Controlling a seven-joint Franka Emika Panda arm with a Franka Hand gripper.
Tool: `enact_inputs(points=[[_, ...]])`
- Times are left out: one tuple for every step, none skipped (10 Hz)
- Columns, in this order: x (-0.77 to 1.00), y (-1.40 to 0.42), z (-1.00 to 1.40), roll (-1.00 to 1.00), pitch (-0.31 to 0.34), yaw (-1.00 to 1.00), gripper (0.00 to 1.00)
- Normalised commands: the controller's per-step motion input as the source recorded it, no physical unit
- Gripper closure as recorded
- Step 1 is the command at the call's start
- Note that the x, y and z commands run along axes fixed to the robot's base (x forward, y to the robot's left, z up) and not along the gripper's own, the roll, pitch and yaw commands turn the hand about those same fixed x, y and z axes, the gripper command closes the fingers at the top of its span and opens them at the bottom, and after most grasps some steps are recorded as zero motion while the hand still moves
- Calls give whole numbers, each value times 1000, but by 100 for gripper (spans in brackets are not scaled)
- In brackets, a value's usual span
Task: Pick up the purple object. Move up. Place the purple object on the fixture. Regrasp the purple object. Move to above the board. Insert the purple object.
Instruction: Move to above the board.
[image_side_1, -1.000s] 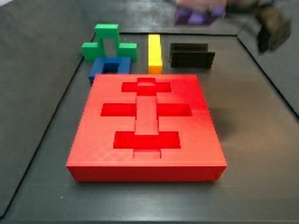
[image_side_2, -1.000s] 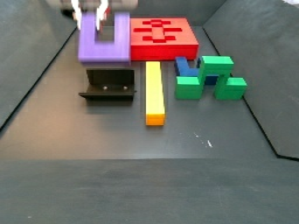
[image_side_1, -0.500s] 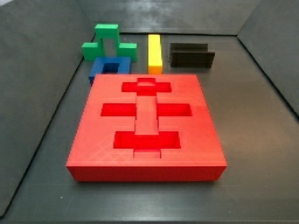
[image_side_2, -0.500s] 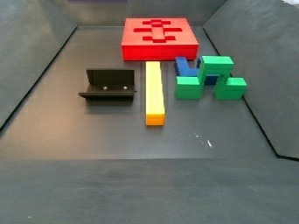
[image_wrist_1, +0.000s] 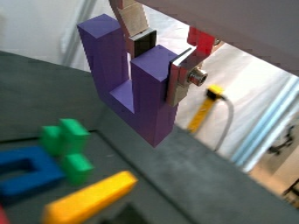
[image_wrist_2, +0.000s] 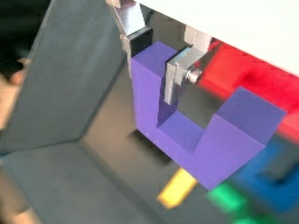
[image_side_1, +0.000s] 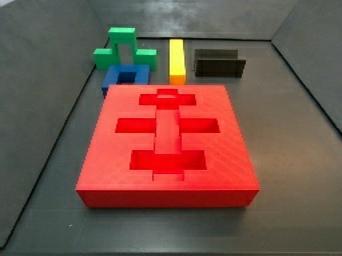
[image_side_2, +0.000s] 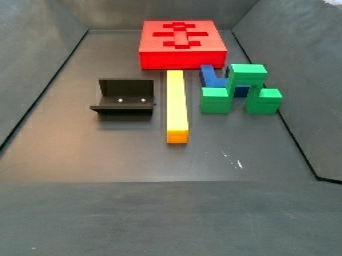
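Both wrist views show the purple object (image_wrist_1: 131, 87) hanging in the air, well above the floor, with the gripper (image_wrist_1: 160, 54) clamped on one of its two prongs. The silver fingers (image_wrist_2: 173, 77) press that prong from either side, and the second prong stands free beside them, joined to the first by the thick base. In a wrist view the block (image_wrist_2: 198, 127) reads clearly as a U, with its open side turned up toward the gripper.

Neither side view catches the gripper or the purple piece; both are out of those frames.

Down on the dark floor, the fixture (image_side_2: 128, 97) stands bare, its back wall raised behind the low ledge; it shows in both side views (image_side_1: 219, 64). Just beside it lies a long yellow bar (image_side_2: 175, 106), and on the bar's other side sit a blue block (image_side_2: 213, 78) and a green block (image_side_2: 241, 88), close together and touching. The board (image_side_1: 167, 143) lies flat at one end of the floor, near the end of the yellow bar, its brighter red cut-outs open. In a wrist view the green piece (image_wrist_1: 68, 146), the blue piece (image_wrist_1: 26, 170) and the yellow bar (image_wrist_1: 90, 197) appear blurred below the held block.
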Motion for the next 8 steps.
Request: enact_inputs(points=[[-1354,-1400,303,-1000,43,5,100],[-1377,-1400,303,-1000,40,9,100],[-629,-601,125,-1000,36,14,100],[-197,-133,16,-1000,40,14,100],[-78,-48,14,-1000,41,13,100],[-94,-50,30,-1000,23,14,100],[-101,6,1,-1000,-5,20,100],[-86,39,8,-1000,-20,16,100]])
